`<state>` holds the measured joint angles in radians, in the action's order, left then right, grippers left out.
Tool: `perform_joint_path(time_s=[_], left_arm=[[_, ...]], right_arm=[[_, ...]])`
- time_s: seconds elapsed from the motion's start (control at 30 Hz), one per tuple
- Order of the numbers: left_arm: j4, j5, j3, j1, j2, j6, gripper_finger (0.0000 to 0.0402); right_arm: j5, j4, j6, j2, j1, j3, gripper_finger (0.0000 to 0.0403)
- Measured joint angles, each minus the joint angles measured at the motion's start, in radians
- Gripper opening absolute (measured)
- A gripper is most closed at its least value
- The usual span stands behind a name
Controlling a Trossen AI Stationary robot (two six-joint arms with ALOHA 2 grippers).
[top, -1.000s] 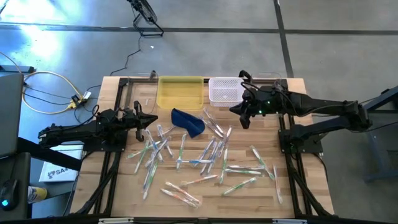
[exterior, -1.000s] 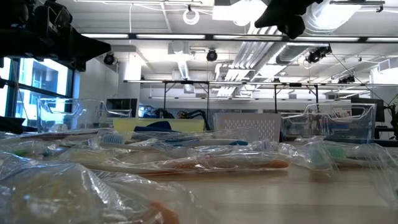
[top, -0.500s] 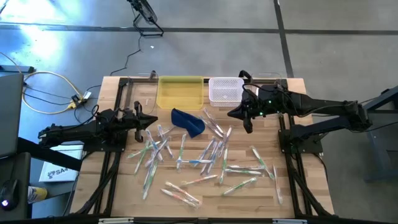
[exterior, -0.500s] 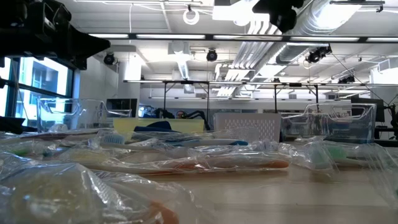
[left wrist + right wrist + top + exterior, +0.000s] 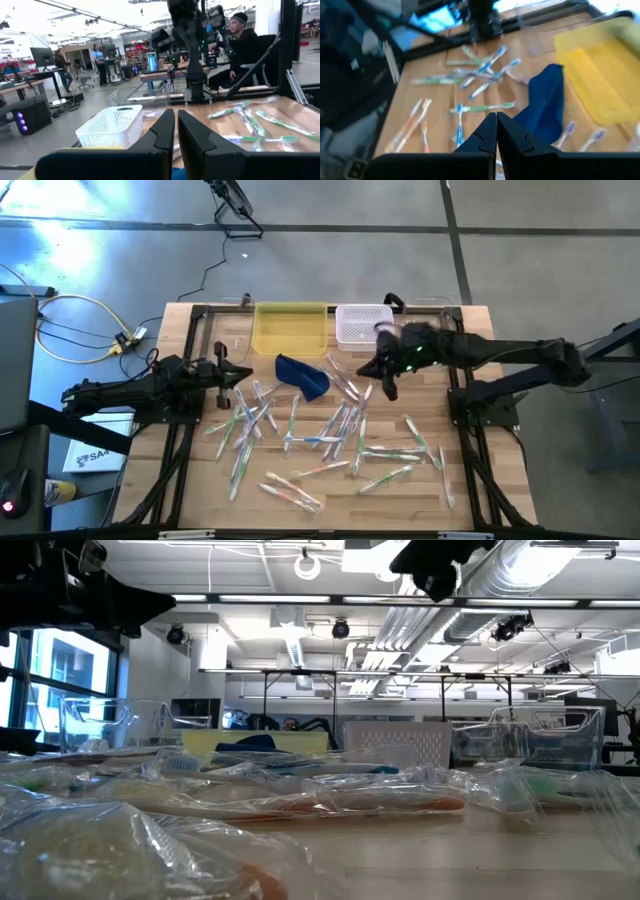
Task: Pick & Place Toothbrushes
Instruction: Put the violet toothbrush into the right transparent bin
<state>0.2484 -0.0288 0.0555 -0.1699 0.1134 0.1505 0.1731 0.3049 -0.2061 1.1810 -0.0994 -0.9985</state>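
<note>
Wrapped toothbrushes (image 5: 330, 430) lie scattered flat over the middle of the wooden table, white and clear with green, blue, pink and orange accents; they also show in the right wrist view (image 5: 480, 107) and up close in the low view (image 5: 300, 802). My right gripper (image 5: 374, 370) hovers shut above the far right part of the pile, beside the white basket (image 5: 362, 323); its fingers (image 5: 496, 117) point down toward the toothbrushes and the dark blue pouch (image 5: 545, 102). My left gripper (image 5: 246, 373) is shut (image 5: 176, 113) and waits above the pile's left edge.
A yellow tray (image 5: 291, 327) and the white basket stand side by side at the far edge. The dark blue pouch (image 5: 303, 375) lies in front of the tray. Metal frame legs run along both table sides. People (image 5: 245, 45) show in the room beyond.
My right gripper has swung a little toward the table's left and near side, away from the white basket and over the toothbrushes, staying shut and high. The toothbrushes and pouch have not moved.
</note>
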Motion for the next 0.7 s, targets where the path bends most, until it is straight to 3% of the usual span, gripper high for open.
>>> perform_joint_path(time_s=[0.23, 0.5, 0.7], left_arm=[[-0.015, -0.002, 0.0, 0.0, 0.0, -0.001, 0.0017], [-0.02, -0.002, 0.0, 0.0, 0.0, 0.001, 0.0017], [-0.02, -0.002, 0.0, 0.0, 0.0, 0.002, 0.0017]], right_arm=[[-0.008, -0.004, 0.097, 0.152, 0.037, -0.033, 0.0003], [-0.042, 0.324, 0.146, 0.277, 0.043, -0.119, 0.0003], [-0.1, 0.402, 0.234, 0.296, 0.044, -0.122, 0.0003]])
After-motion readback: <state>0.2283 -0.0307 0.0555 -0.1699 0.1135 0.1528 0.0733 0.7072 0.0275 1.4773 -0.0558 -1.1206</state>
